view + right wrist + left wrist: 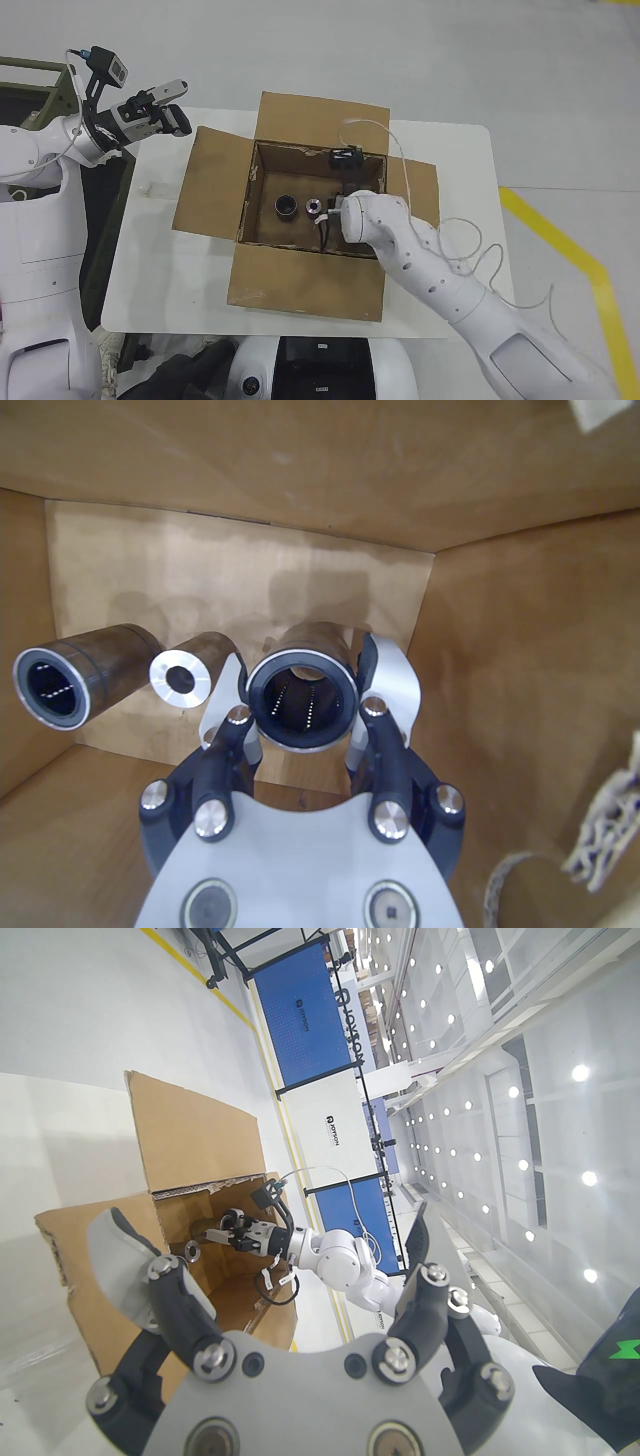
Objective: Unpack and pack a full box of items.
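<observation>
Box (300, 290): open on counter (160, 280), three metal cylinders (180, 677) inside.
Right tool (306, 665): inside box, clamped around one bearing (302, 720).
Left tool (176, 108): spread wide, empty.

In the cardboard box (246, 200), a wide cylinder (52, 682) and a narrow cylinder (180, 677) stood just left of the right gripper (302, 650). The narrow one was almost against its jaws, which clasped a third cylinder (302, 705). The floor on the other side lay bare to the wall. The flaps (215, 190) splayed outward, leaving the opening unblocked.
</observation>
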